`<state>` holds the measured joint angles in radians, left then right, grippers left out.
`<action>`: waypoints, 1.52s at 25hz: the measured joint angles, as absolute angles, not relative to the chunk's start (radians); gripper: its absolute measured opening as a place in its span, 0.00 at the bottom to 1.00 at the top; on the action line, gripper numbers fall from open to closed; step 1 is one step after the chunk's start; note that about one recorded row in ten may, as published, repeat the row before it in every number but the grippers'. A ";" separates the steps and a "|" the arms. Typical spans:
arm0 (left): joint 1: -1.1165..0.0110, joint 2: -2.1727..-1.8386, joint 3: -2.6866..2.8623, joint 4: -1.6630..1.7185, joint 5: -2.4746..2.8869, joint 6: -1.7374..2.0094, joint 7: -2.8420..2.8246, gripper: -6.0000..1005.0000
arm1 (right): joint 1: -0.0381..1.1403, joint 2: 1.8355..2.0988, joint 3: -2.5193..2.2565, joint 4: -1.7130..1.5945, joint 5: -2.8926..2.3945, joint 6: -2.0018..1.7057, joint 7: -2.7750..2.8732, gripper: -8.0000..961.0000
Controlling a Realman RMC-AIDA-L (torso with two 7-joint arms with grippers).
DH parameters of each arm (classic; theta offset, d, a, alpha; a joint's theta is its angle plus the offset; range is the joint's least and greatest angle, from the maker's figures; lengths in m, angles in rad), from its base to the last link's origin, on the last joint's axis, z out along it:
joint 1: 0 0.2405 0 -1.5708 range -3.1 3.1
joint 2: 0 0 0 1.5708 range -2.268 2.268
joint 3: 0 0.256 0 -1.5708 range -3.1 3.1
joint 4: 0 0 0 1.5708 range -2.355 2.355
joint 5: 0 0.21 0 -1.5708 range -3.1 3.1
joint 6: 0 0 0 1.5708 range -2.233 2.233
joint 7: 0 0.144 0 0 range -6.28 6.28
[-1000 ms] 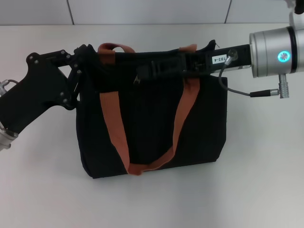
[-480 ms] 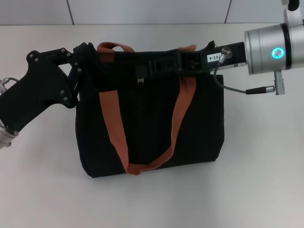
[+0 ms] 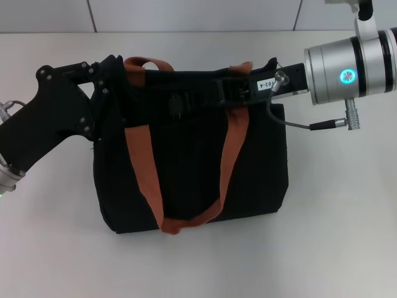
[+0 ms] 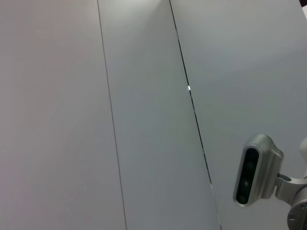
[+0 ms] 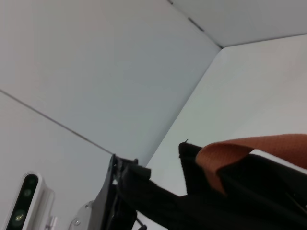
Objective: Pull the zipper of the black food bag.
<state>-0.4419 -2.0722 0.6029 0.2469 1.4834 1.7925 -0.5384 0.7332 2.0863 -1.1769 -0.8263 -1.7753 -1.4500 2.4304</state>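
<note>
The black food bag (image 3: 192, 167) lies on the white table with its two orange-brown straps (image 3: 139, 167) across its side. My left gripper (image 3: 110, 74) is shut on the bag's top left corner and holds it. My right gripper (image 3: 180, 102) reaches in from the right along the bag's top edge and is closing on the zipper (image 3: 176, 108), a small tab hanging below its fingertips. The right wrist view shows the bag's end (image 5: 230, 196), a strap (image 5: 244, 151) and the left gripper (image 5: 120, 184) clamped on black fabric. The left wrist view shows wall and a silver camera head.
The white table (image 3: 335, 236) stretches around the bag, with a pale wall behind it. A cable (image 3: 291, 121) loops under my right wrist above the bag's right end. A silver camera head (image 4: 252, 170) shows in the left wrist view.
My right gripper has slid left along the bag's top edge. The bag's right side has drawn in slightly to the left. The left gripper has stayed put.
</note>
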 joint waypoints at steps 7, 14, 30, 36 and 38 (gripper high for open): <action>-0.442 -2.072 0.602 0.247 1.483 1.800 -0.538 0.03 | 0.709 2.086 -1.182 -0.873 -1.788 -1.422 2.444 0.23; -0.437 -2.070 0.601 0.247 1.483 1.805 -0.538 0.03 | 0.647 2.087 -1.178 -0.990 -1.855 -1.391 2.490 0.01; -0.440 -2.068 0.590 0.247 1.478 1.801 -0.538 0.03 | 0.368 2.087 -1.118 -1.303 -1.763 -1.422 2.524 0.01; -0.435 -2.070 0.590 0.247 1.478 1.798 -0.538 0.04 | 0.371 2.080 -0.998 -1.104 -1.538 -1.539 2.243 0.01; -0.432 -2.070 0.586 0.244 1.478 1.797 -0.539 0.05 | 0.384 2.077 -0.937 -0.990 -1.459 -1.619 2.092 0.03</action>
<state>-0.4324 -2.0703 0.5856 0.2443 1.4777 1.7974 -0.5391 0.3835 2.0766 -0.9375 -0.9903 -1.4594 -1.6187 2.0918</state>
